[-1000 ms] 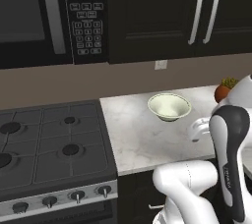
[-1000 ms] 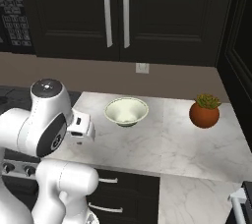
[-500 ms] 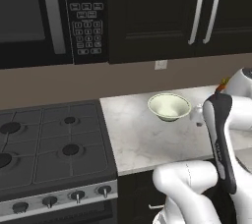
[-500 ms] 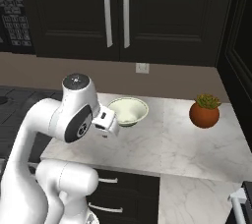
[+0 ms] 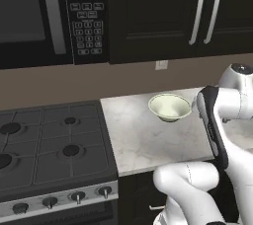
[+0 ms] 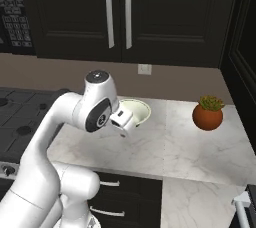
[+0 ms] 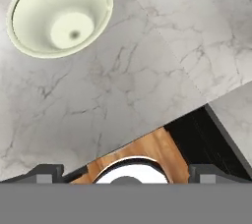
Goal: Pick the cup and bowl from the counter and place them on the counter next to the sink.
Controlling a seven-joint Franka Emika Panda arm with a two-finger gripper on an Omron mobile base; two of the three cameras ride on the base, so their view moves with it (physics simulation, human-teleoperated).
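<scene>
The bowl (image 5: 170,106) sits on the marbled surface (image 5: 143,140), toward its far edge under the dark cabinets, right of the black gas stovetop (image 5: 52,147). It looks rigid and light, a smooth glazed-looking shell with a thin rim, so I'd judge it slippery and prone to skate if nudged sideways. A pinch over one wall at the rim, one finger inside and one outside, seems the sensible hold, since the whole width is far too broad to span. From the hand's own camera the bowl (image 7: 60,13) lies off at the top left, its hollow empty, with bare marble (image 7: 123,85) below it. The gripper (image 6: 125,127) hangs above the surface just in front of the bowl's near left side, carrying nothing. Its fingers (image 7: 45,173) show as two dark tips standing far apart at the bottom corners, spread as wide as they go. The cup I can't find anywhere, and the sink isn't to be seen either, so the drop-off spot is a guess. In the right base camera the white arm covers part of the bowl (image 6: 137,110). A potted plant (image 6: 208,113) stands well to the right. How high the fingers hang over the marble is hard to tell.
</scene>
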